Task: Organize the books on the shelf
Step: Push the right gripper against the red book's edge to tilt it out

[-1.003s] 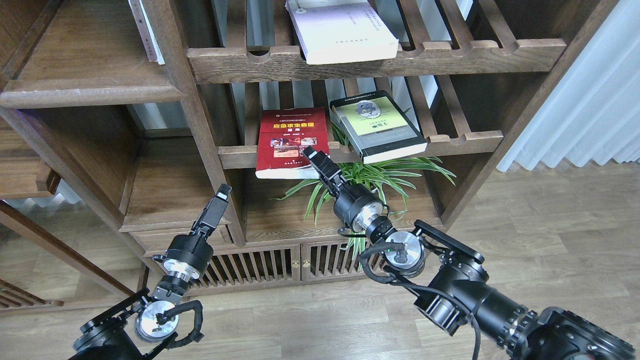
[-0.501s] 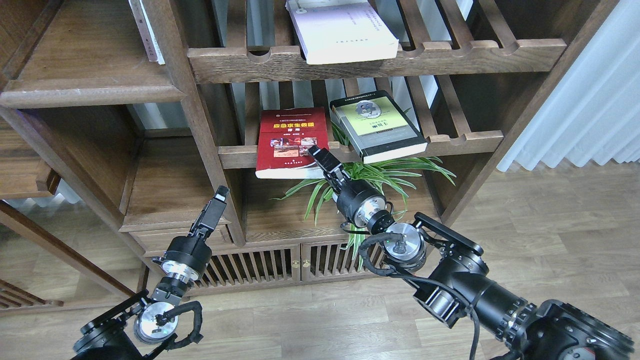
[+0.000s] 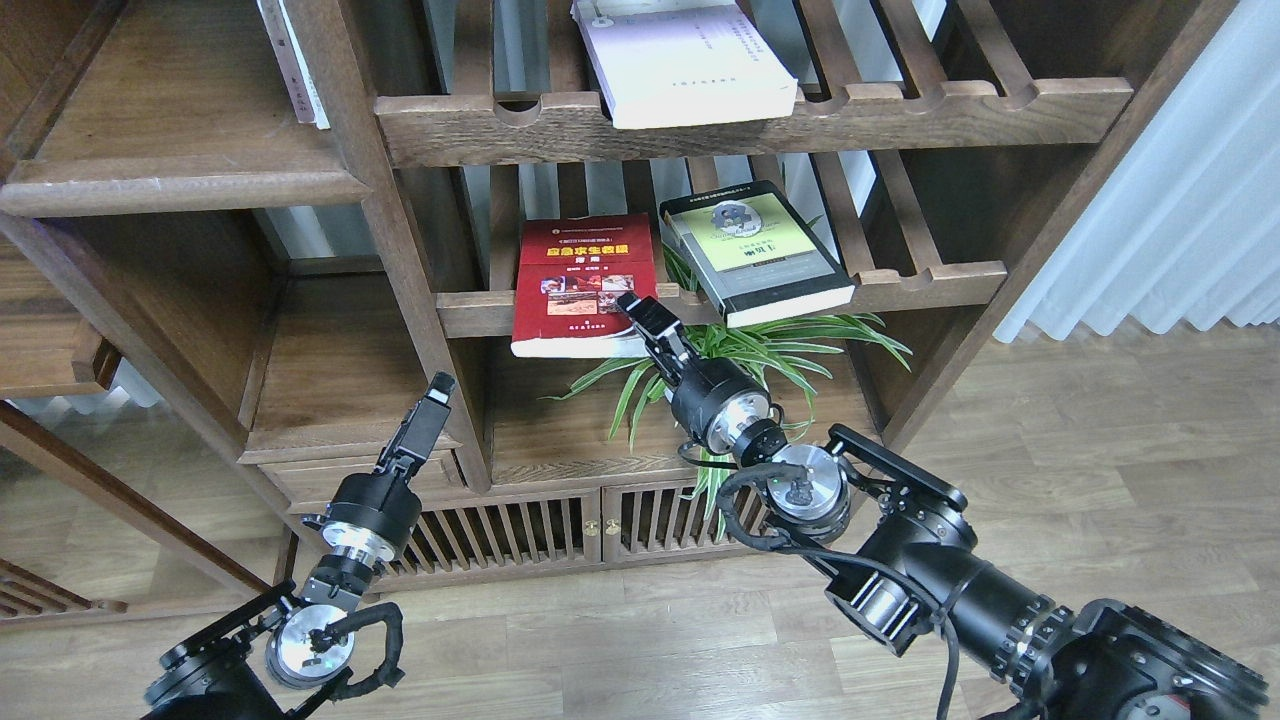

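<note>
While the bookcase (image 3: pixel 400 250) dominates the view, the red book (image 3: pixel 583 285) lies flat on a slatted rack, overhanging, long axis front-to-back. My right gripper (image 3: pixel 640 312) sits at its lower right corner, grip unclear; left gripper (image 3: pixel 432 398) hangs well apart, unclear too.
</note>
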You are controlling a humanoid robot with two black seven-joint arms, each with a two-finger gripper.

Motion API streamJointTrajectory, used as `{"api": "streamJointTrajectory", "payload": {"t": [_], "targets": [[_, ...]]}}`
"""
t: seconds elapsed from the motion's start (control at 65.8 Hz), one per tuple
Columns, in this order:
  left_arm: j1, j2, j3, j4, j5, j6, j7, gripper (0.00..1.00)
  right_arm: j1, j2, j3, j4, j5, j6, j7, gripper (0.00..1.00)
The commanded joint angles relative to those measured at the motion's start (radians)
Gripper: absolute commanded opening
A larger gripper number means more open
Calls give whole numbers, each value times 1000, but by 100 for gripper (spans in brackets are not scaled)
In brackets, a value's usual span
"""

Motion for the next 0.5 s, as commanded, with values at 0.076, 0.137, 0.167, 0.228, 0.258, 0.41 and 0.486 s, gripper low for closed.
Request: {"api": "streamJointTrajectory", "payload": {"t": [0.076, 0.137, 0.167, 0.228, 0.258, 0.41, 0.486], "targets": [[0, -2, 0, 1, 0, 0, 0, 100, -1, 0, 1, -1, 5, 58, 0, 6], [0, -2, 0, 1, -1, 0, 0, 100, -4, 0, 1, -2, 3, 64, 0, 4], [0, -2, 0, 1, -1, 0, 0, 100, -6, 0, 1, -6, 3, 64, 0, 4], [-1, -2, -1, 1, -1, 0, 0, 100, -11, 0, 1, -7, 0, 69, 0, 4], [-1, -2, -1, 1, -3, 0, 0, 100, -14, 0, 1, -7, 0, 72, 0, 4], [-1, -7, -21, -2, -21, 0, 0, 100, -34, 0, 5, 7, -9, 133, -2, 4], [-3, -8, -21, -2, -44, 0, 0, 99, -47, 0, 11, 17, -9, 175, -3, 4]]}}
